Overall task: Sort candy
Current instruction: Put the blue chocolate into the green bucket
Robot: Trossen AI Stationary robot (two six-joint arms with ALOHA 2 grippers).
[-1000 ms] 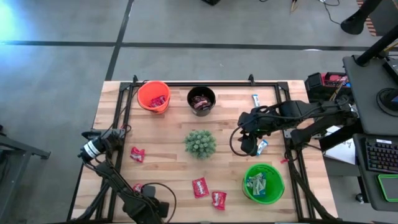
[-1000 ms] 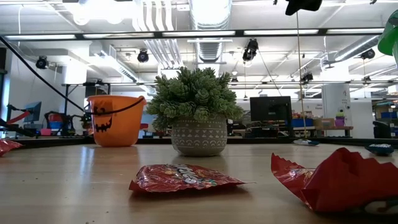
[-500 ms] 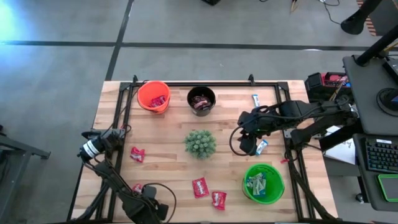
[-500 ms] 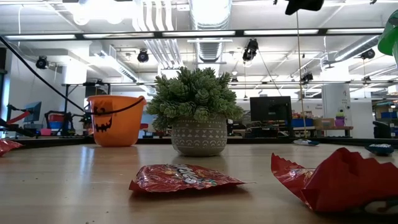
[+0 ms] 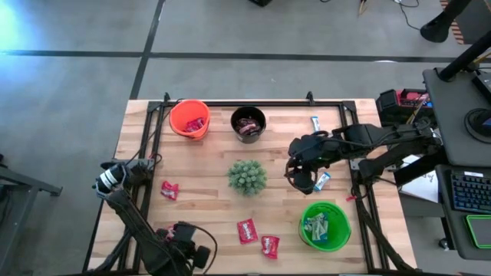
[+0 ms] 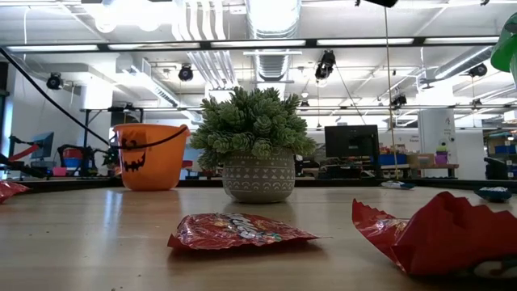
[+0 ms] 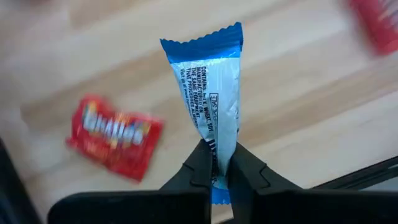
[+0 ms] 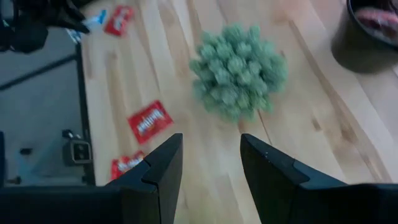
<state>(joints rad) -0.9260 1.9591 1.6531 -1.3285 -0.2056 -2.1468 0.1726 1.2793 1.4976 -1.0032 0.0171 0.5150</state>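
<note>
A blue and white candy (image 7: 211,93) stands pinched in the closed jaws of the left gripper (image 7: 217,171), above the table's (image 5: 207,165) left edge. Red candies (image 5: 169,189) lie nearby. The right gripper (image 8: 210,163), jaws apart and seemingly empty, hangs beside the plant (image 5: 247,177).

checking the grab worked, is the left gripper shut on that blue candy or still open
Shut on it: the left gripper pinches the blue and white candy between its fingers, holding it above the table.
</note>
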